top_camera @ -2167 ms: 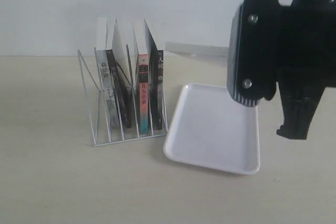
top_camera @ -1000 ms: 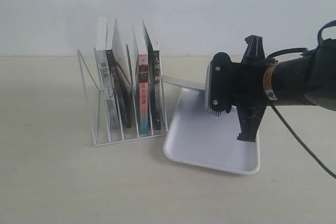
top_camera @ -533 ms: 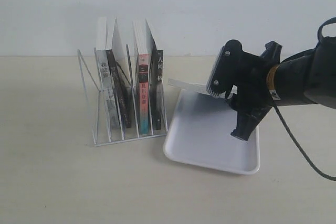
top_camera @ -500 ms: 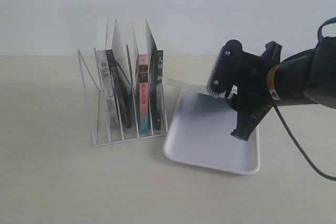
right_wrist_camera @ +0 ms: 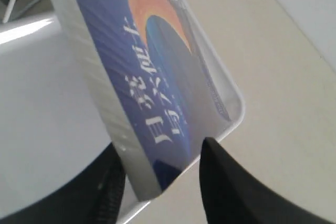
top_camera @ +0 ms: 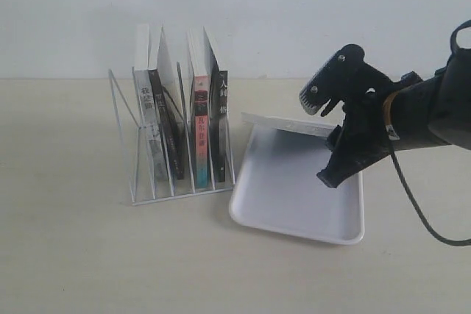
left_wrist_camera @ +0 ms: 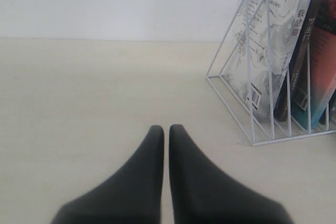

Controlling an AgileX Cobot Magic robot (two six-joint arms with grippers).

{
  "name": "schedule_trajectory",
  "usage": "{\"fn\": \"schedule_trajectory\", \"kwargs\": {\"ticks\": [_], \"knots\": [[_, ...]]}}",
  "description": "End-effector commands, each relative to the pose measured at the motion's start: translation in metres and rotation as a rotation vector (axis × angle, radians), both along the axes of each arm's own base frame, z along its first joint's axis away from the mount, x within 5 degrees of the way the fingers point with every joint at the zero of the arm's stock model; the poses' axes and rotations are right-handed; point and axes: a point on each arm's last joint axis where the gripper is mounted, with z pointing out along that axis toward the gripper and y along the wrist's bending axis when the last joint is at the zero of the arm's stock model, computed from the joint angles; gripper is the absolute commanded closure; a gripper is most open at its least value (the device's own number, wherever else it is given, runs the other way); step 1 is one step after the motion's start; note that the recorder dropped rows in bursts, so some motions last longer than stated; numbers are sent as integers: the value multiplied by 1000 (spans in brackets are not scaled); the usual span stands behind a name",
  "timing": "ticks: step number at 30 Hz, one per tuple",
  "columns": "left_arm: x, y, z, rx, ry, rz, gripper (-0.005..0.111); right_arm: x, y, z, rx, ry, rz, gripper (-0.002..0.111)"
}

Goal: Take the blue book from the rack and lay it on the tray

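Observation:
The blue book [top_camera: 287, 123], with its orange moon cover [right_wrist_camera: 157, 72], leans at a slant over the far part of the white tray [top_camera: 294, 193]. My right gripper [top_camera: 320, 137] straddles the book's right end with its jaws part open. In the right wrist view the book's page edge leans on one finger [right_wrist_camera: 102, 182], while the other finger [right_wrist_camera: 231, 187] stands clear of the cover. The right gripper [right_wrist_camera: 163, 148] is open. The white wire rack [top_camera: 180, 163] holds several other books. My left gripper [left_wrist_camera: 166, 128] is shut and empty, low over the table.
A grey-white book [left_wrist_camera: 262, 40] fills the rack's [left_wrist_camera: 252, 124] nearest slot in the left wrist view. A red-and-teal-spined book [top_camera: 200, 130] and dark-spined books stand upright in the rack. The tray rim [right_wrist_camera: 233, 111] lies just under the book.
The right gripper has swung down and tilted over the tray, bringing the book lower and flatter. Its fingers now stand wider apart around the book. Rack and tray have not moved.

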Motion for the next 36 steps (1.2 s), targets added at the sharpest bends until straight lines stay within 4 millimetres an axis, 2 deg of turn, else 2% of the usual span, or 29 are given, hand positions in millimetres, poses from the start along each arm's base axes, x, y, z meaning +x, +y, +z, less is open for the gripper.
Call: {"fn": "schedule_trajectory", "kwargs": {"ticks": [1, 12, 17, 19, 20, 22, 26, 36], "knots": [[0, 0, 1, -4, -8, 2, 103, -3, -2, 18, 58, -40, -34, 65], [0, 0, 1, -4, -8, 2, 103, -9, -8, 35, 162, -48, -141, 65], [0, 0, 1, -4, -8, 2, 103, -20, -19, 47, 187, -19, -251, 65], [0, 0, 1, -4, -8, 2, 103, -27, -24, 55, 213, -4, -302, 73], [0, 0, 1, -4, -8, 2, 103, -33, -28, 62, 232, 0, -333, 82], [0, 0, 1, -4, -8, 2, 103, -42, -35, 73, 252, -6, -366, 110], [0, 0, 1, -4, -8, 2, 103, -65, -50, 98, 321, -30, -445, 108], [0, 0, 1, -4, -8, 2, 103, -102, -71, 141, 425, -201, -414, 108]]}}
